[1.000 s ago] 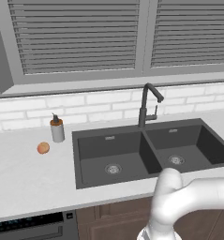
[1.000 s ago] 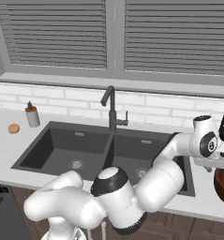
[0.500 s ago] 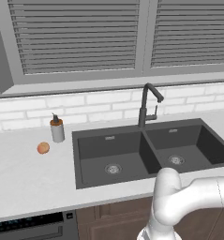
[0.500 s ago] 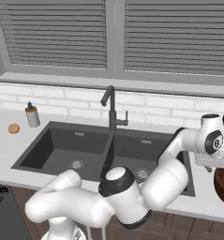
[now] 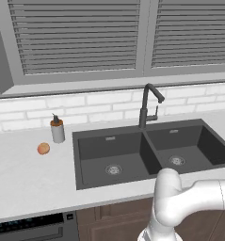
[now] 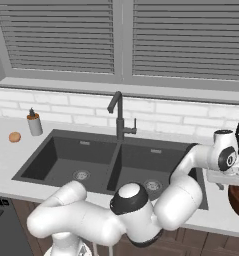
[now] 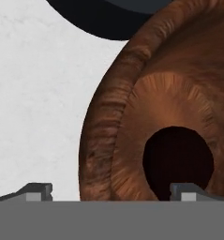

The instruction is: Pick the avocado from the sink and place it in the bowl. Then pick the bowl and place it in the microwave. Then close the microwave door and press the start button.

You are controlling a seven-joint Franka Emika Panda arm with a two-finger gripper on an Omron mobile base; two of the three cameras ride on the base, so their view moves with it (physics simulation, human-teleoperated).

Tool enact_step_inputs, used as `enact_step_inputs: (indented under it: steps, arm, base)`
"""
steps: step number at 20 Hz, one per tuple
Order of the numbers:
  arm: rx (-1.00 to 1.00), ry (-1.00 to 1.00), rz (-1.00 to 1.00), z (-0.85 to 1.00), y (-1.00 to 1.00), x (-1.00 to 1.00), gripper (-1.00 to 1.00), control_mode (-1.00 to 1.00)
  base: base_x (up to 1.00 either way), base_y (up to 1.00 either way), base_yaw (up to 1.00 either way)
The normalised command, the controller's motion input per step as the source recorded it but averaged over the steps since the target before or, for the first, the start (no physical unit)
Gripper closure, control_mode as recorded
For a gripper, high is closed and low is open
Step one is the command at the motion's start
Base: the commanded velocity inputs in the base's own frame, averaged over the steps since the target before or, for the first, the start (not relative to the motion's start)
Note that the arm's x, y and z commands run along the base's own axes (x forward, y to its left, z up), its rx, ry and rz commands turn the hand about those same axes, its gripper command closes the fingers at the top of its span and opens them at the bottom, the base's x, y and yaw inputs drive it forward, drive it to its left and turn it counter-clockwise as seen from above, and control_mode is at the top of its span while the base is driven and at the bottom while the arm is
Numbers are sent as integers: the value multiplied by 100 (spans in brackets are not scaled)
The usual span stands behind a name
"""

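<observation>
The hand (image 7: pixel 111 192) hung spread wide above the bowl (image 7: pixel 132 108), one fingertip over its wall, likely to grip the rim. The avocado (image 7: pixel 178 161), seemingly the dark shape inside, lay on the bowl's bottom, on the counter (image 7: pixel 33 103).

Grey slatted blinds (image 5: pixel 81 40) cover the window far behind the hand. White brick tiles (image 6: pixel 66 102) line the wall below them. A pale speckled counter (image 5: pixel 24 176) spreads beneath, over brown cabinets (image 5: pixel 114 221).
</observation>
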Motion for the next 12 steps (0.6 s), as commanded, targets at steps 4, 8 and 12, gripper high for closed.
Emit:
enact_step_inputs:
  steps: [4,8,12]
  arm:
    - [0,0,4,-33,0,0,100,-100]
    - [0,0,4,-16,0,0,100,-100]
    - [0,0,1,-2,0,0,100,-100]
  base:
    - [0,0,0]
    - [0,0,0]
    - [0,0,0]
